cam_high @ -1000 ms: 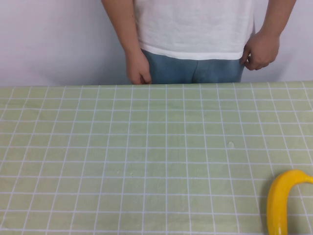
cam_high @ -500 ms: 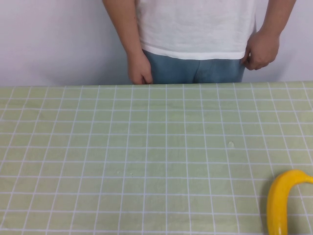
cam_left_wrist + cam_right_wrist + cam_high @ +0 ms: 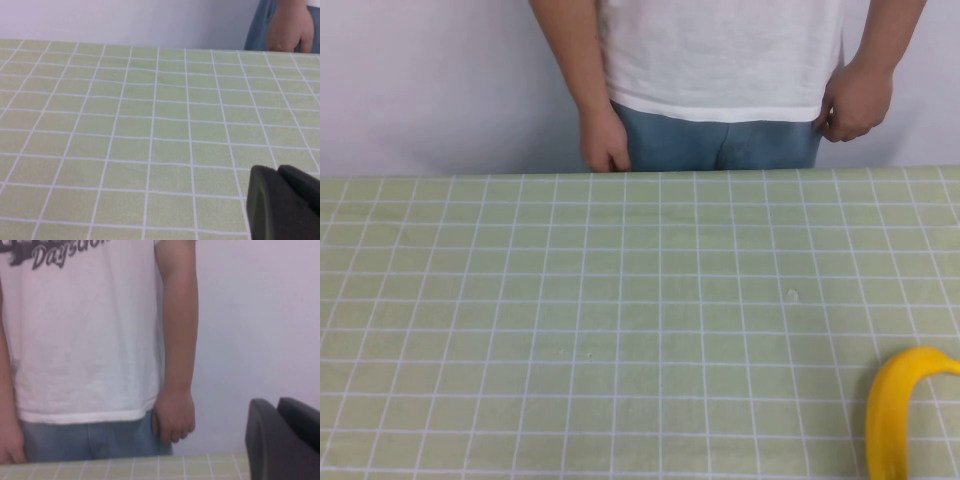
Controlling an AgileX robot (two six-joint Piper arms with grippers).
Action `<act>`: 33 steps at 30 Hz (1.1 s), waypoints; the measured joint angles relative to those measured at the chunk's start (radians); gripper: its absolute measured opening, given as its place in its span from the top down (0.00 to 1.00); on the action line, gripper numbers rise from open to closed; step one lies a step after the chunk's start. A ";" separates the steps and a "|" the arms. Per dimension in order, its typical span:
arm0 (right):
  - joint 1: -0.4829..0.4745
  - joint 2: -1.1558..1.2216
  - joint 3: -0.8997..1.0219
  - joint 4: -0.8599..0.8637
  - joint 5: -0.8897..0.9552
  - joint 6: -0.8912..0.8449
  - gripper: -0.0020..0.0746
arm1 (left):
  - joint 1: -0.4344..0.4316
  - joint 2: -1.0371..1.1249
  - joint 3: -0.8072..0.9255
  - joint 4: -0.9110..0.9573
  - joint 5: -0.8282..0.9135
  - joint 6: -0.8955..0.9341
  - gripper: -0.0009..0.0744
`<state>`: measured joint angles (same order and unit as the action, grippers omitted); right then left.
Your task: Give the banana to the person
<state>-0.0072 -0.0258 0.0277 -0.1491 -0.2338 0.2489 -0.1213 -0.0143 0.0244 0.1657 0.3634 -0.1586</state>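
Note:
The banana is bright yellow and curved. It lies at the near right corner of the green checked table and is cut off by the frame edge. The person, in a white T-shirt and blue jeans, stands behind the far edge with both hands hanging at the hips, and also shows in the right wrist view. My left gripper is shut and empty, low over the bare cloth. My right gripper is shut and empty and faces the person. Neither gripper shows in the high view.
The checked cloth covers the whole table. A plain pale wall stands behind the person. The person's hand hangs by the table's far edge in the left wrist view.
The person shifted very slightly to the right. The banana has barely moved, if at all.

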 joint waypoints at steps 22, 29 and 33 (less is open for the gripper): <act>0.000 0.389 -0.688 0.078 0.616 0.039 0.98 | 0.000 0.000 0.000 0.000 0.000 0.000 0.99; 0.000 0.624 -0.739 0.114 0.791 -0.093 0.98 | 0.000 0.000 0.000 0.000 0.000 0.000 0.99; 0.000 0.699 -0.739 0.340 0.894 -0.120 0.98 | 0.000 0.000 0.000 0.000 0.000 0.000 0.99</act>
<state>-0.0072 0.6731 -0.7111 0.1912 0.6603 0.1292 -0.1213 -0.0143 0.0244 0.1657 0.3634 -0.1586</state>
